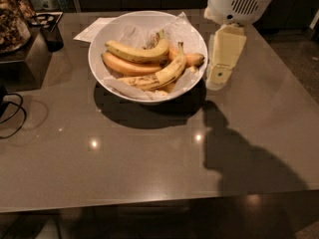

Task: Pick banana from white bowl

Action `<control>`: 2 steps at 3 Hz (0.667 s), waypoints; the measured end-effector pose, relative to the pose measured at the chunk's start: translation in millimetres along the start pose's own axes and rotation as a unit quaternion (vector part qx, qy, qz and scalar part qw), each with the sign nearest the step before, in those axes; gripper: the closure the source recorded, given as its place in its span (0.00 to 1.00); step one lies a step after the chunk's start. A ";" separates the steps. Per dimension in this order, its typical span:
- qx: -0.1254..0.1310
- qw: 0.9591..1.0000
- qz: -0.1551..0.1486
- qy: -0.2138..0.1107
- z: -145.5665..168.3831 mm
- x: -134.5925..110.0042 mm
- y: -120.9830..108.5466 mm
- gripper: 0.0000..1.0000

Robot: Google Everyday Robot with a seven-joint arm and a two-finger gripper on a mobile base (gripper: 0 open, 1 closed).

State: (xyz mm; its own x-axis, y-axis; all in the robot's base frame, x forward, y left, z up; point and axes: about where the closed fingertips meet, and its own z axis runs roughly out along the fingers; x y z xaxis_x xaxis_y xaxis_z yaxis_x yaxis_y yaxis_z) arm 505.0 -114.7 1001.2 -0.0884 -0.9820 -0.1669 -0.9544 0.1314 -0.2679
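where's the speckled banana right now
In the camera view, the banana lies at the front of the white bowl, curving against the orange-tinted banana behind it. The gripper hangs just right of the bowl, above the table.

The robot's arm shows in the upper right corner of the frame. Its rounded white plastic wrist housing (238, 3), with a patch of dark vent slots on the side facing the camera, is cut off by the top edge. Below it hangs the pale cream-yellow, flat-sided two-finger gripper (218, 79), pointing downward and leaning slightly toward the lower left. Its tip, marked by a small dark dot, sits right of centre in the upper half of the frame.
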 end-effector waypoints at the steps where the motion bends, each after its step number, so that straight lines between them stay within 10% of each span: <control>1: 0.001 0.999 -0.032 0.000 6.4 -11.9 -2.5 0.18; 2: -0.004 0.998 -0.059 0.001 15.5 -20.2 -5.1 0.15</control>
State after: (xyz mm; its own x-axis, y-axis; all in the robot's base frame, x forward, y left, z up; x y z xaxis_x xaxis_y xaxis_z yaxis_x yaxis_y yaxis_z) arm 516.1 -93.4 991.3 0.0247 -0.9907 -0.1336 -0.9604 0.0136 -0.2781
